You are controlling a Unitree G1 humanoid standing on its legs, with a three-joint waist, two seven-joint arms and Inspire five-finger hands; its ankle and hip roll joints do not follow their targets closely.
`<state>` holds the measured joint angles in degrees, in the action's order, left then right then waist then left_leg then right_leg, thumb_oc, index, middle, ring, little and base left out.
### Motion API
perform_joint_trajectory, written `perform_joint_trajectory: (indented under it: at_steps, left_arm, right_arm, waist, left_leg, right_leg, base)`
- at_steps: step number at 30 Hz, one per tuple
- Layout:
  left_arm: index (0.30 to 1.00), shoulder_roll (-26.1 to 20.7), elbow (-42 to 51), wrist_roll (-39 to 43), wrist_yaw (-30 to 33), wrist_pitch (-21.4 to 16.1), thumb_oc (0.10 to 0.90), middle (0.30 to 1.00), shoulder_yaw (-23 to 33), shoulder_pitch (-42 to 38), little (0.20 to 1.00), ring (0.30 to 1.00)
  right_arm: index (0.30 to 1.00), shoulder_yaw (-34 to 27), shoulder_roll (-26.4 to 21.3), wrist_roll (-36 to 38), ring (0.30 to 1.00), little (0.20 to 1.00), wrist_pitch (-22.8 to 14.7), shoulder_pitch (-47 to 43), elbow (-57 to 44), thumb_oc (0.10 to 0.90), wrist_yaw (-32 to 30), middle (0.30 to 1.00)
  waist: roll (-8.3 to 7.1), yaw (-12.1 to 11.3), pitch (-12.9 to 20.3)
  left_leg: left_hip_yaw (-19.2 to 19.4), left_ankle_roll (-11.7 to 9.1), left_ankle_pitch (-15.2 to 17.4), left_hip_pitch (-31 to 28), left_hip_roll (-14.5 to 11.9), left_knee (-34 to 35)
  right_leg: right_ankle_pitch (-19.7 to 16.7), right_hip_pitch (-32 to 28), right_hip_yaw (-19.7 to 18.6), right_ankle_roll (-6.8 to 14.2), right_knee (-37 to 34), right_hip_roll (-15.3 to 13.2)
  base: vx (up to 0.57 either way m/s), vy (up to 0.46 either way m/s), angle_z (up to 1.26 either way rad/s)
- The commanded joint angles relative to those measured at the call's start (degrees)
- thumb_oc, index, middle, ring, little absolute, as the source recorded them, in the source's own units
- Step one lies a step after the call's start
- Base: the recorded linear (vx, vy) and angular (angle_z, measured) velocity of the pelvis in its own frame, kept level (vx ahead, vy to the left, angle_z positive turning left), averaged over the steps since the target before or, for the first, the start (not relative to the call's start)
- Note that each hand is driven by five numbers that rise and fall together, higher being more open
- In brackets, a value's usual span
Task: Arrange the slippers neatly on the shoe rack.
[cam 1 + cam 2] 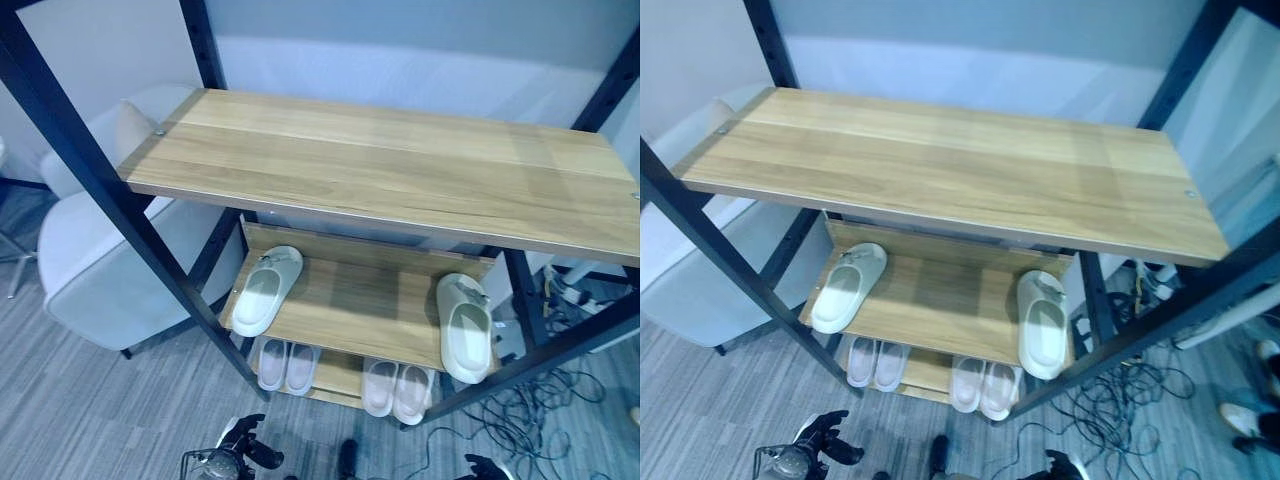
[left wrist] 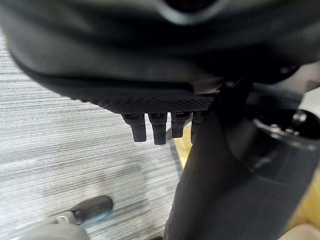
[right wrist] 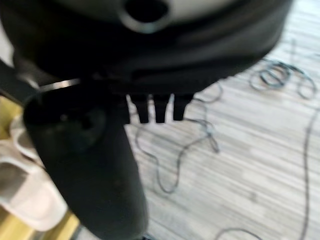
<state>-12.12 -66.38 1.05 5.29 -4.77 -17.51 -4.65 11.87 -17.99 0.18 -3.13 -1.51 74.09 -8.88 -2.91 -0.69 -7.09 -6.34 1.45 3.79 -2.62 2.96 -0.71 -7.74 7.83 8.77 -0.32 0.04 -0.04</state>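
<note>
Two pale green foam slippers, one (image 1: 265, 291) and the other (image 1: 466, 327), are lying well apart on the wooden middle shelf (image 1: 370, 305). Both the left robot hand (image 2: 155, 127) and right robot hand (image 3: 159, 110) are hanging relaxed, holding nothing. Reaching for one slipper and sliding it beside its mate seems wise.

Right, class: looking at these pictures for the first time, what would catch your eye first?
The bare light-wood top shelf of the black-framed shoe rack dominates. Below it, two pale green slippers sit far apart on the middle shelf, one at the left end and one at the right. Two pairs of pinkish-white slippers line the bottom shelf.
</note>
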Motion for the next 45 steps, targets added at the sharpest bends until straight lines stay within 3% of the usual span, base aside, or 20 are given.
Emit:
perform_joint_trajectory:
  at_steps: [1,4,6,7,9,12,18,23,24,29,45]
  left_arm:
    - [0.9,-2.0,1.2,0.5,0.3,-2.3,0.8,0.9,0.8,-3.5,0.9,0.9]
    - [0.9,-2.3,2.1,1.1,0.1,-2.6,0.8,0.9,0.9,-3.2,0.9,0.9]
    - [0.9,-2.3,2.1,1.3,0.2,-2.6,0.8,0.9,0.9,-3.2,0.9,0.9]
    - [0.9,-2.4,2.3,1.8,0.3,-2.8,0.8,0.9,1.1,-3.3,0.9,0.9]
    - [0.9,-2.6,3.3,2.5,0.7,-3.1,0.8,0.9,1.3,-3.4,0.9,0.9]
    - [0.9,-2.7,5.2,2.6,1.2,-3.5,0.8,0.9,1.6,-2.8,0.9,0.9]
    - [0.9,-3.9,12.1,3.7,1.3,-4.1,0.8,0.9,1.4,-1.7,0.9,0.9]
    - [0.9,-5.8,21.2,4.4,0.5,-4.6,0.8,0.9,1.6,0.8,0.9,0.9]
    - [0.9,-7.3,27.4,5.1,-0.3,-5.0,0.8,0.9,2.4,3.1,0.9,0.9]
    - [0.9,-11.2,41.2,7.4,-2.3,-6.6,0.8,0.9,5.1,8.0,0.9,0.9]
    - [0.9,-14.7,66.6,19.2,-7.7,-8.7,0.8,0.9,12.2,16.6,0.9,0.9]
  right_arm:
    - [0.9,0.5,-1.4,-0.2,0.9,0.9,0.1,-0.1,1.0,0.8,-0.5,0.9]
    - [0.9,0.4,-1.2,-0.7,0.9,0.9,0.2,0.2,1.7,0.8,-0.4,0.9]
    - [0.9,0.4,-1.1,-0.6,0.9,0.9,0.2,0.1,1.7,0.8,-0.4,0.9]
    - [0.9,0.3,-0.9,-0.8,0.9,0.9,0.3,-0.4,1.6,0.8,-0.4,0.9]
    - [0.9,0.5,-1.0,-1.2,0.9,0.9,0.2,-0.9,1.2,0.8,-0.6,0.9]
    - [0.9,1.1,-1.2,-1.7,0.9,0.9,0.0,-0.9,0.7,0.8,-0.7,0.9]
    - [0.9,0.6,-2.3,-1.5,0.9,0.9,-0.2,-0.2,1.2,0.8,-0.9,0.9]
    - [0.9,0.1,-2.4,-1.8,0.9,0.9,-0.3,0.6,1.3,0.8,-0.9,0.9]
    - [0.9,-0.2,-2.6,-2.2,0.9,0.9,-0.4,1.1,1.1,0.8,-0.7,0.9]
    - [0.9,-1.0,-3.0,-2.7,0.9,0.9,-0.6,0.6,-0.5,0.8,-0.4,0.9]
    - [0.9,-0.8,-3.4,-4.7,0.9,0.9,-0.1,1.9,-1.9,0.8,0.7,0.9]
  waist:
    - [1.14,-0.4,-0.2]
    - [1.79,-1.9,0.6]
    - [1.8,-2.1,0.7]
    - [1.4,-2.9,1.5]
    - [0.6,-4.1,1.9]
    - [-0.52,-4.8,2.8]
    - [0.11,-4.6,3.3]
    - [0.51,-5.0,3.4]
    - [0.69,-5.4,3.3]
    - [1.29,-6.2,2.8]
    - [2.46,-6.9,3.3]
  left_leg:
    - [-0.9,-0.2,-0.8,1.5,1.2,0.9]
    - [-1.1,-0.7,-1.3,1.8,-0.4,2.4]
    - [-1.0,-0.9,-1.3,1.6,-0.8,2.6]
    - [-0.8,-1.5,-1.2,1.6,-1.5,2.9]
    - [-0.3,-2.5,-1.2,1.7,-2.2,2.8]
    - [0.4,-4.2,-2.2,1.4,-4.3,4.0]
    - [-0.2,-5.3,-4.3,2.2,-5.3,5.7]
    - [-0.7,-5.7,-4.8,2.6,-5.1,5.7]
    - [-1.1,-5.8,-5.1,2.6,-4.9,5.7]
    - [-1.8,-6.0,-5.2,2.3,-4.6,5.7]
    - [-2.5,-6.2,-4.7,0.4,-4.3,5.7]
  right_leg:
    - [7.7,4.9,-7.0,7.9,14.5,-0.9]
    - [6.9,2.6,-7.1,7.4,12.4,-5.2]
    - [6.5,1.7,-7.0,7.4,11.6,-5.9]
    - [5.4,-0.6,-7.8,8.1,7.9,-7.7]
    - [4.7,-2.7,-5.5,8.8,4.1,-8.9]
    - [5.5,-5.4,-4.7,9.1,-0.4,-7.4]
    - [6.7,-6.7,-3.0,8.5,-1.2,-5.9]
    - [7.3,-7.4,-2.2,8.2,-1.2,-5.6]
    - [7.6,-7.7,-1.8,8.0,-0.9,-5.5]
    - [8.3,-8.0,-1.0,7.8,0.3,-5.6]
    - [8.8,-10.0,0.1,7.6,0.8,-5.8]
  base:
    - [-0.1,-0.071,-0.12]
    - [-0.03,-0.135,0.16]
    - [0.01,-0.169,0.06]
    - [-0.02,-0.284,-0.06]
    - [-0.02,-0.276,-0.02]
    - [-0.03,-0.25,-0.03]
    - [-0.07,-0.087,0.07]
    - [-0.05,-0.024,0.2]
    - [-0.05,-0.013,0.08]
    - [-0.05,-0.013,0.05]
    - [0.0,0.0,0.04]
